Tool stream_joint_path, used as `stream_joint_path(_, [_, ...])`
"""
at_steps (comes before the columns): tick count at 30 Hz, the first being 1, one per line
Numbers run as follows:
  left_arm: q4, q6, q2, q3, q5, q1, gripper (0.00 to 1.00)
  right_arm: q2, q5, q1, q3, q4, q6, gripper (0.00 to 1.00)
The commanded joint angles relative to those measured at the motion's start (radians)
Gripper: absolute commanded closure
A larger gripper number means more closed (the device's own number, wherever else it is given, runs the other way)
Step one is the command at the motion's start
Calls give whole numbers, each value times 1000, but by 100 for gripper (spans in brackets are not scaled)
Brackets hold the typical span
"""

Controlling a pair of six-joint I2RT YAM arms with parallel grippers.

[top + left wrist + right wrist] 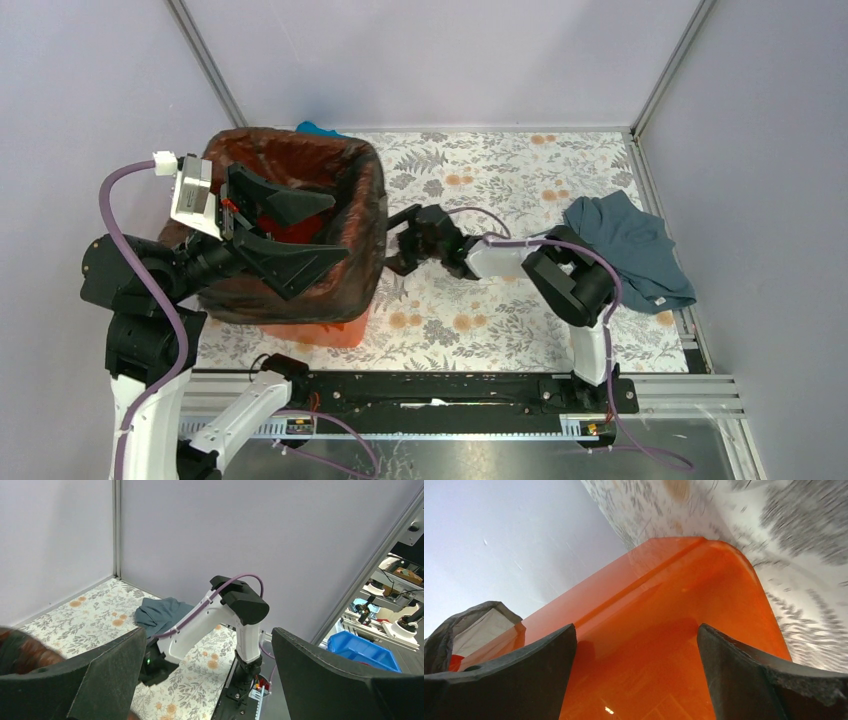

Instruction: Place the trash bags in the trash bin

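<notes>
The orange trash bin (320,332) stands at the left of the table. The shiny black trash bag (300,150) lines it and drapes over its rim and walls. My left gripper (335,228) hovers over the bin's mouth, open wide and empty; in the left wrist view (207,635) its fingers frame the right arm, and a bit of the bag (20,652) shows at the lower left. My right gripper (392,242) is open and empty, close to the bin's right wall. In the right wrist view (636,630) the orange wall (664,605) fills the middle and bottom of the frame, with a bag edge (444,635) at the left.
A grey-blue cloth (630,245) lies crumpled at the right edge of the floral table and also shows in the left wrist view (160,612). A small teal cloth (318,129) peeks out behind the bin. Purple-grey walls enclose the table on three sides.
</notes>
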Motion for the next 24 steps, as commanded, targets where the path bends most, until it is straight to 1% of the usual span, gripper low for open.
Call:
stream_joint_path(1, [25, -21, 2, 32, -17, -3, 1, 75, 109, 105, 150, 53, 94, 4])
stream_joint_path(3, [26, -25, 1, 31, -20, -3, 1, 118, 142, 135, 223, 14, 105, 4])
stream_joint_path(6, [29, -31, 4, 27, -22, -3, 1, 175, 202, 175, 292, 32, 139, 4])
stream_joint_path(10, [30, -34, 5, 27, -28, -3, 1, 259, 171, 184, 434, -17, 96, 4])
stream_joint_path(12, [30, -35, 6, 27, -29, -3, 1, 257, 167, 183, 437, -16, 79, 4])
stream_joint_path(13, [30, -35, 4, 25, -32, -3, 1, 242, 171, 179, 414, -2, 67, 4])
stream_joint_path(15, [30, -33, 4, 25, -40, -3, 1, 189, 175, 159, 343, 19, 9, 3])
stream_joint_path(17, [30, -28, 2, 24, -52, -3, 1, 103, 193, 125, 236, 17, -94, 2])
stream_joint_path(20, [10, -5, 3, 36, -91, -2, 1, -69, 241, 64, 103, -68, -279, 0])
stream_joint_path(22, [-24, 23, 0, 58, -184, -3, 1, -197, 269, 3, 12, -133, -424, 0])
stream_joint_path(24, [-66, 44, -7, 86, -318, -3, 1, -345, 324, -46, -62, -267, -567, 0])
